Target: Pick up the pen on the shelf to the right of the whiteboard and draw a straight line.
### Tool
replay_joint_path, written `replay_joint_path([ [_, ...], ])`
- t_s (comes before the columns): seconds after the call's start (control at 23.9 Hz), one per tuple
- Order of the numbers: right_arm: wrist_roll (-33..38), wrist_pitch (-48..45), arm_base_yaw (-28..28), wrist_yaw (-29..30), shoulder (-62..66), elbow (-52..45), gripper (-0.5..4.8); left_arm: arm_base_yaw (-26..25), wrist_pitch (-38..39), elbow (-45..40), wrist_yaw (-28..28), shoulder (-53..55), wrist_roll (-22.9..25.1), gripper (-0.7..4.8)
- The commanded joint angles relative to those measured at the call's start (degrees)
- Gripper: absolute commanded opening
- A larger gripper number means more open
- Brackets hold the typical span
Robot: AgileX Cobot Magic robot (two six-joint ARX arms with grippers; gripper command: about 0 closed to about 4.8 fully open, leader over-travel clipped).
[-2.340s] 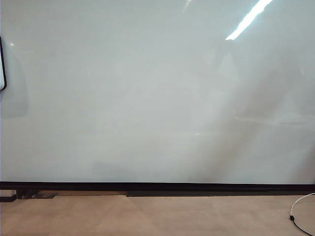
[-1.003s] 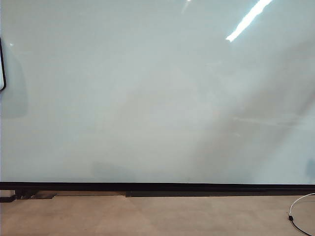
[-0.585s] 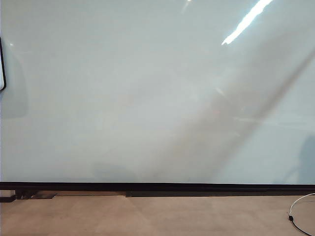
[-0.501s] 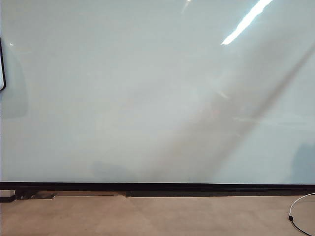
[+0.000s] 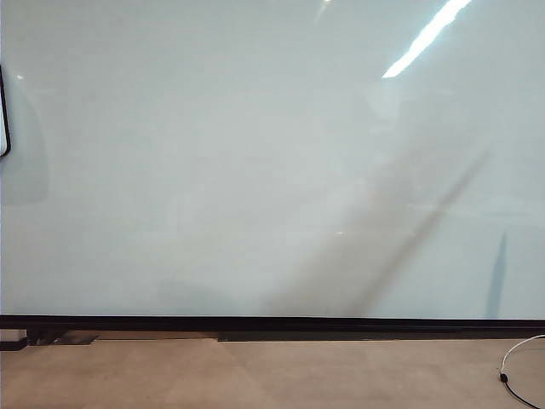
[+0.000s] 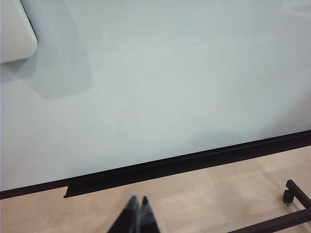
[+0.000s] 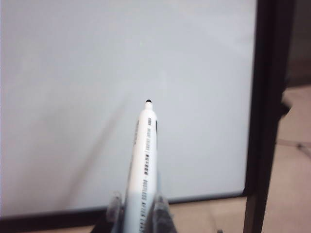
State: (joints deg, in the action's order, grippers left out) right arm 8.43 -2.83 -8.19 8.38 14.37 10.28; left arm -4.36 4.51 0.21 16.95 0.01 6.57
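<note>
The whiteboard [image 5: 255,170] is a glossy pale board with a black strip [image 5: 272,324] along its bottom edge, and it fills the exterior view. Neither gripper shows there. In the right wrist view my right gripper [image 7: 137,208] is shut on the pen [image 7: 143,160], a slim white marker with dark print. Its small black tip [image 7: 148,101] points at the whiteboard [image 7: 97,73], apart from it as far as I can tell. My left gripper [image 6: 138,200] is shut and empty, low before the whiteboard [image 6: 170,87] and over the floor. The straight line and the shelf are out of view.
The board's black side frame [image 7: 267,121] stands close to the pen's side. A white cable [image 5: 515,362] lies on the tan floor at the right. A black wheeled base bar [image 6: 294,190] crosses the floor near my left gripper. A white rounded panel [image 6: 14,29] hangs at the board's edge.
The broad diagonal shadows on the board's right half have shifted, and a narrow dark shadow now stands at its lower right. No arm has entered the exterior view.
</note>
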Motion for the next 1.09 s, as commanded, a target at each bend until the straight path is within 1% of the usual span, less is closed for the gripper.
replay_joint_path([
  [0.04, -3.56, -2.19, 10.78, -11.08, 0.11, -1.53, -0.06, -0.04, -0.74, 0.2, 0.28, 0.0, -0.17, -0.05],
  [0.21, -6.51, -3.61, 20.85, -18.32, 2.4, -2.08, -0.06, -0.04, -0.72, 0.2, 0.28, 0.0, -0.15, -0.05],
  [0.33, -7.04, -7.69, 26.14, -22.82, 6.54, -2.54, -0.06, -0.04, -0.72, 0.2, 0.31, 0.0, -0.13, -0.05],
  [0.42, -7.23, -11.06, 28.11, -24.22, 10.12, -2.67, -0.06, -0.04, -0.72, 0.2, 0.31, 0.0, -0.15, -0.05],
  [0.54, -7.41, -18.95, 29.29, -23.85, 17.68, -2.64, -0.06, -0.04, -0.72, 0.2, 0.31, 0.0, -0.15, -0.05],
  [0.75, -7.37, -35.65, 29.33, -21.49, 32.61, -2.23, -0.06, -0.04, -0.72, 0.2, 0.26, 0.02, -0.13, -0.05],
  [0.88, -7.37, -41.66, 29.53, -20.39, 40.06, -1.07, -0.06, -0.04, -0.74, 0.2, 0.26, 0.0, -0.11, -0.05],
  [0.92, -7.37, -44.28, 29.53, -19.23, 43.93, 0.07, -0.06, -0.04, -0.72, 0.2, 0.26, 0.0, 0.09, -0.05],
  [1.09, -8.31, -49.37, 29.53, -18.32, 49.46, 2.58, -0.06, -0.09, -0.68, 0.2, 0.26, 0.0, 0.17, -0.05],
])
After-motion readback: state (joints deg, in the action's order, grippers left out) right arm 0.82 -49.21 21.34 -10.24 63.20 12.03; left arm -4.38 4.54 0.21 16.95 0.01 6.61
